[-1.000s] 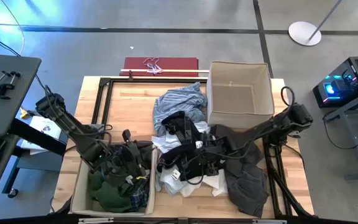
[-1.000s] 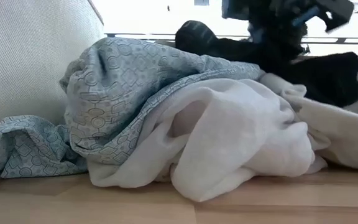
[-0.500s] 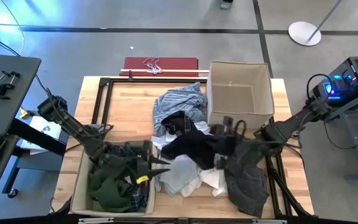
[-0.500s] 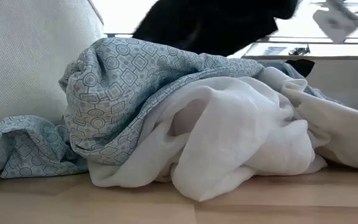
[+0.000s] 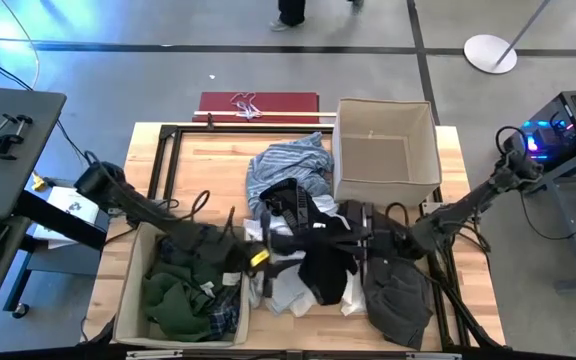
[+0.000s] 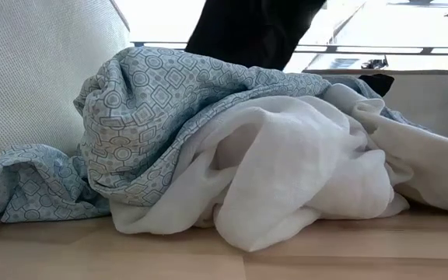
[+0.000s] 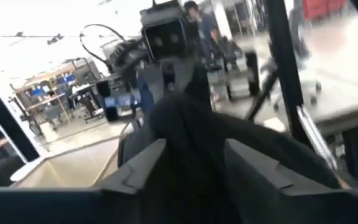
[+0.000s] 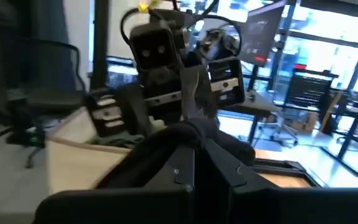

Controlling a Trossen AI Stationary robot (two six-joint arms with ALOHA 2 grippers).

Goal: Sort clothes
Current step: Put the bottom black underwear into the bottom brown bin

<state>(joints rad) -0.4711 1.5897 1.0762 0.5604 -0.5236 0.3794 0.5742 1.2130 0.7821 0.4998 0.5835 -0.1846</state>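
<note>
Over the middle of the table, a black garment [image 5: 320, 262] is being held up between the two arms, stretched roughly along the line joining them, with its loose bulk hanging down over the white pieces [image 5: 286, 290] near the front edge. The right gripper [image 5: 366, 242] is being kept fully closed on the garment's right end, the fabric bunching over its pinched fingers in the right wrist view. The left gripper [image 5: 259, 256] is being kept at the garment's left end, its fingers standing apart with dark cloth lying between them in the left wrist view; whether that cloth is being gripped cannot be told. The garment is lying to the right of the left gripper and to the left of the right one, so both are equally near it. The beige box [image 5: 131, 305] holding the dark green top [image 5: 173, 308] is lying just beside the left gripper, while the empty beige box [image 5: 340, 160] is lying behind the right gripper, so the coming move is judged to be turning on which way the garment is carried.
</note>
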